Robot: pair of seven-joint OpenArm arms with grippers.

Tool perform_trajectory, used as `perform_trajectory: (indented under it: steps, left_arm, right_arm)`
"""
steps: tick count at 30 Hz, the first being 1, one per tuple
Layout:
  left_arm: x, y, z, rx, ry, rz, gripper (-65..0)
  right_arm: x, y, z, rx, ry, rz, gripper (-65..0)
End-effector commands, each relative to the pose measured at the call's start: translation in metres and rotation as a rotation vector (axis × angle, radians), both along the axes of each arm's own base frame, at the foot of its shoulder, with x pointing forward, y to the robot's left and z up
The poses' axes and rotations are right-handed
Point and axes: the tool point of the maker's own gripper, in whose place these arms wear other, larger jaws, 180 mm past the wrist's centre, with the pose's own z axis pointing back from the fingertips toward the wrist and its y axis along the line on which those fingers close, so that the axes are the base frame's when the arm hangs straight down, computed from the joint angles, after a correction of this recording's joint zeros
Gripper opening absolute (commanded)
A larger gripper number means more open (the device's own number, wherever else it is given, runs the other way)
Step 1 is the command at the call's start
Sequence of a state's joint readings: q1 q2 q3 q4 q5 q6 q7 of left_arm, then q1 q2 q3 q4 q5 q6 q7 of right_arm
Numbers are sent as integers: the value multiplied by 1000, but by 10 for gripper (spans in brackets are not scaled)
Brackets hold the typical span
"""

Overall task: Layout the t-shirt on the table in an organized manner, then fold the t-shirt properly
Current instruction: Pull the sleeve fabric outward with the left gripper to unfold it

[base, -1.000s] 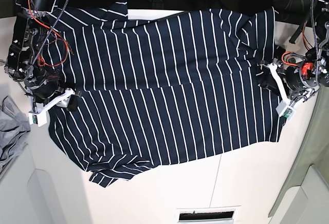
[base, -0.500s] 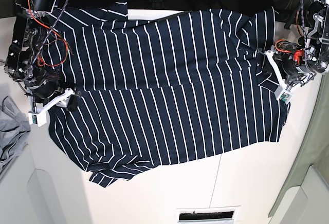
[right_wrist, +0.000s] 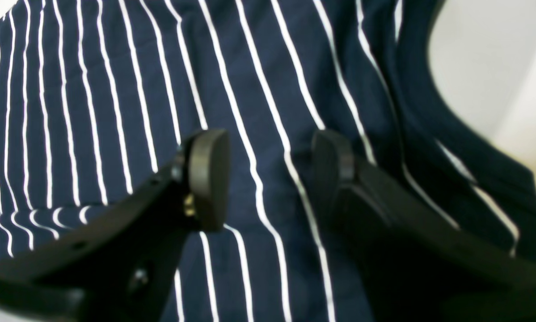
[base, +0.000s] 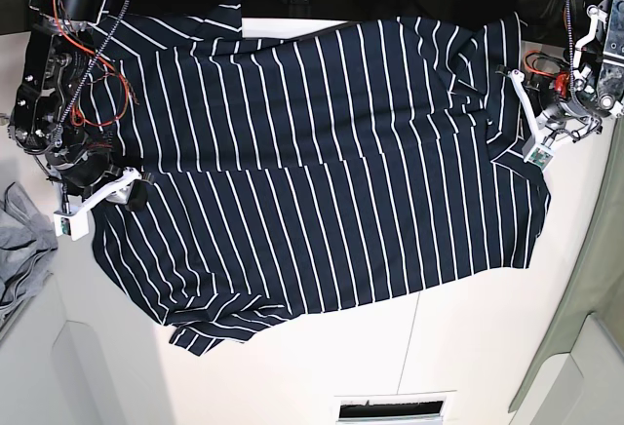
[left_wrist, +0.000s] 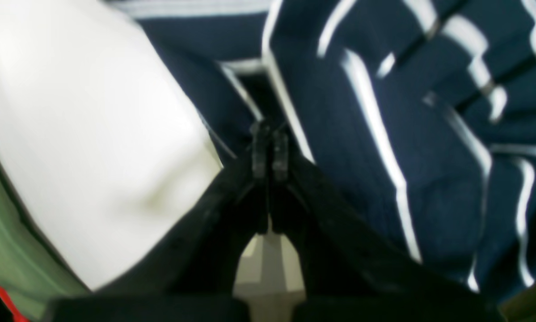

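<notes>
The t-shirt, navy with thin white stripes, lies spread across the white table, with a bunched fold at its near left corner. My left gripper sits at the shirt's right edge. In the left wrist view its fingertips are pressed together, and the folds of the t-shirt lie beside them. My right gripper rests at the shirt's left edge. In the right wrist view the right gripper stands open just over the striped cloth, with nothing between its pads.
A plain grey cloth lies off the table's left side. A pale green panel runs along the right. A dark slot sits at the near edge. Cables and arm bases crowd the far corners.
My left arm moved toward the far edge along the shirt's right side and its jaws went from open to shut. The right arm has not moved.
</notes>
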State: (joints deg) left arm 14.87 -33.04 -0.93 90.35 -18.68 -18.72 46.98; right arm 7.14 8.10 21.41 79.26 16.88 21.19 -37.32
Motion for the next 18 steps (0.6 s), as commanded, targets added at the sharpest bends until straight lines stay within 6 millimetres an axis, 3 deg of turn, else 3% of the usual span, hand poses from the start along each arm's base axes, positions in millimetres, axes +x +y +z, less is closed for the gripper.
perform_trajectory:
  steps: [1,6,9,11,15,18]
  left_arm:
    - [5,10,9,22,-21,-5,-650]
    - [7,8,12,-1,-24,0,-639]
    - [17,9,20,-42,-49,17,-482]
    - [26,12,29,-69,-76,36,-411]
    - [44,23,50,-115,-148,93,-396]
    - [46,7,56,-223,-161,57,-396]
  right_arm:
    - [11,-5,14,-3,-52,-5,-348]
    - [11,-5,14,-4,-51,-5,-348]
    - [11,-5,14,-4,-51,-5,-348]
    - [11,-5,14,-4,-51,-5,-348]
    - [11,-5,14,-3,-51,-5,-348]
    - [11,-5,14,-3,-52,-5,-348]
